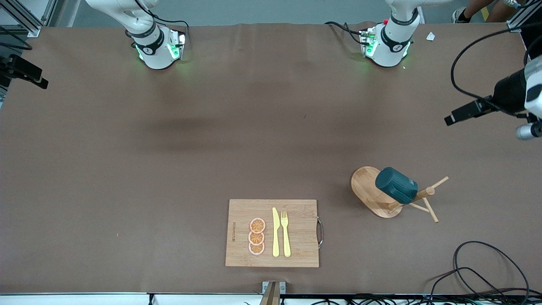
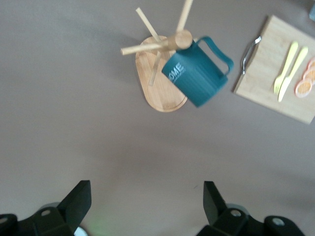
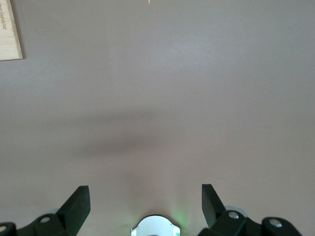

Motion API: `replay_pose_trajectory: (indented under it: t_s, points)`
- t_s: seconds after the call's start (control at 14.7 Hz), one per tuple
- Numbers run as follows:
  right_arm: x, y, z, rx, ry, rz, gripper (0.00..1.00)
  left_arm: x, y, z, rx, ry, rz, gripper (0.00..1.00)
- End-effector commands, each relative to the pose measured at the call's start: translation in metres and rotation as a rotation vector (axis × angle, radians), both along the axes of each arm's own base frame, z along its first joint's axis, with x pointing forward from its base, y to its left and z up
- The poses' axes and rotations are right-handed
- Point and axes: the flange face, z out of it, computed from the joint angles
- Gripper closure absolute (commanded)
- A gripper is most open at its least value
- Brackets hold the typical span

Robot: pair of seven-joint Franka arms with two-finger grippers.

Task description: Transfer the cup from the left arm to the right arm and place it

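The dark teal cup (image 1: 396, 184) hangs tilted on a peg of the wooden peg rack (image 1: 367, 186), toward the left arm's end of the table. In the left wrist view the cup (image 2: 194, 76) shows its handle and white lettering, on the rack (image 2: 156, 88). My left gripper (image 2: 146, 204) is open and empty, high over bare table, well apart from the cup. My right gripper (image 3: 145, 206) is open and empty, high over bare table above its own base. Both grippers show in the front view.
A wooden cutting board (image 1: 300, 250) with a yellow knife (image 1: 275, 232), a fork (image 1: 286, 234) and orange slices (image 1: 256, 236) lies near the front camera's edge. A black gripper (image 1: 504, 97) and cables (image 1: 478, 271) sit at the left arm's end.
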Motion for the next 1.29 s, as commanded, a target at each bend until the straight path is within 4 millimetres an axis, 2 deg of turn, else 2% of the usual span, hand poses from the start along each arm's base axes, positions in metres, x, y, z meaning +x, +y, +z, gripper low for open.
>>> replay_pose_trajectory:
  t_s: [0.0,0.14,0.34,0.48,0.95,1.23]
  points:
    - [-0.005,0.001,0.001,0.005,-0.006,0.011,0.00,0.017,-0.009,-0.009,-0.012,0.011,0.123,0.00]
    - [-0.005,0.003,0.002,0.005,-0.007,0.014,0.00,0.030,-0.004,-0.029,-0.011,0.022,0.224,0.00]
    - [-0.004,0.003,0.002,0.005,-0.009,0.014,0.00,0.036,-0.006,-0.061,-0.022,0.054,0.372,0.00]
    - [-0.005,0.003,0.002,0.005,-0.007,0.014,0.00,0.037,-0.009,-0.084,-0.090,0.059,0.459,0.00]
    - [-0.005,0.003,0.002,0.005,-0.007,0.014,0.00,0.039,-0.007,-0.146,-0.246,0.019,0.651,0.00]
    - [-0.005,0.003,0.002,0.005,-0.007,0.014,0.00,0.033,-0.007,-0.174,-0.243,0.004,0.692,0.00]
